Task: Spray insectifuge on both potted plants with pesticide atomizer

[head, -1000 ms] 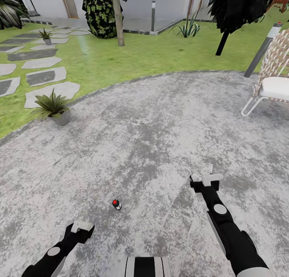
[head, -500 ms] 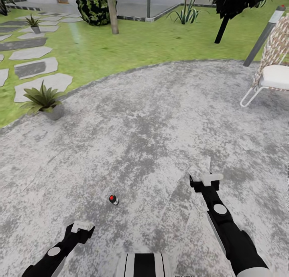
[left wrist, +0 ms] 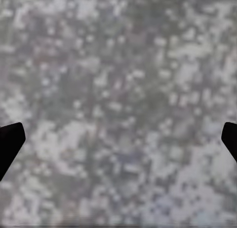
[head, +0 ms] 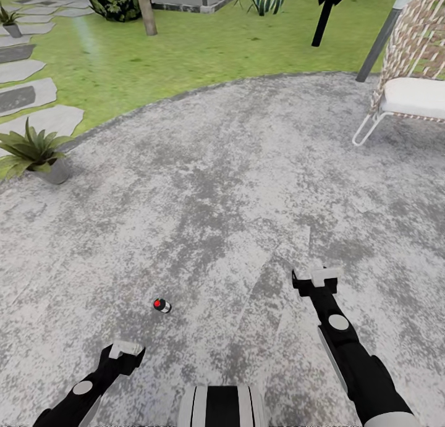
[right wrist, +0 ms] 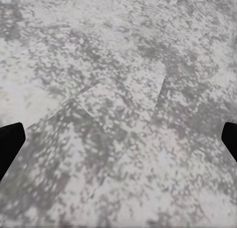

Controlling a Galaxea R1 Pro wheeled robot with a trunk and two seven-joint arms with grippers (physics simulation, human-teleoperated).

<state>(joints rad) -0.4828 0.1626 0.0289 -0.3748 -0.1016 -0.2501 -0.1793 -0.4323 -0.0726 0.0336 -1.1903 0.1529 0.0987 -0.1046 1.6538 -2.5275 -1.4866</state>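
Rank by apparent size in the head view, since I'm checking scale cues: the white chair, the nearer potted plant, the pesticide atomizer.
1. White chair, cut off by the frame edge.
2. Nearer potted plant.
3. Pesticide atomizer, smallest although nearest the camera.

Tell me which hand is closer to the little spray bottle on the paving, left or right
Left. The left hand sits just short of the spray bottle, slightly to its left. The right hand is much farther off, well to the bottle's right.
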